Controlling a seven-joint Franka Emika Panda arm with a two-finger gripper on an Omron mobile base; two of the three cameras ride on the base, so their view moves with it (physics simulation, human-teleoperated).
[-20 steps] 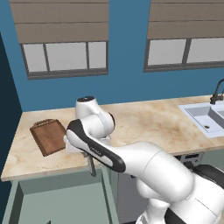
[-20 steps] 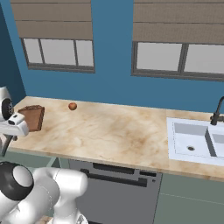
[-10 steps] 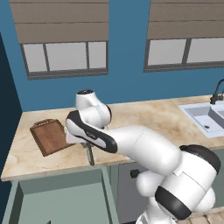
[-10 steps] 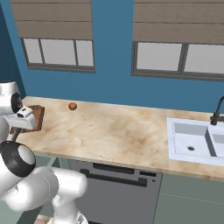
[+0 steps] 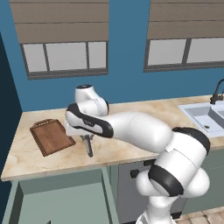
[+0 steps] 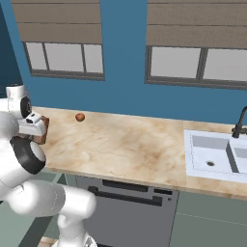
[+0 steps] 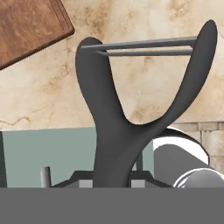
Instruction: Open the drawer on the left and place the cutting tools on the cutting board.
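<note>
The pincer (image 5: 89, 148) is clenched on the handle of a light, rigid Y-shaped peeler (image 7: 131, 105), held above the tabletop (image 5: 122, 148) beside the cutting board (image 5: 51, 136).

Deep blue wall (image 6: 123, 91) with two windows (image 5: 65, 56) (image 6: 198, 65), tan slatted blinds (image 5: 61, 19) drawn over their upper halves, grey panes below. Beige marbled worktop (image 6: 130, 144) runs along the wall over sage grey-green cabinets (image 6: 212, 224), with a dark grey dishwasher panel with a black bar handle (image 6: 128, 190). White double sink (image 6: 217, 154) with black faucet (image 6: 239, 123) at right; even flat light, beige tile floor (image 5: 205, 216) at the lower corner.
</note>
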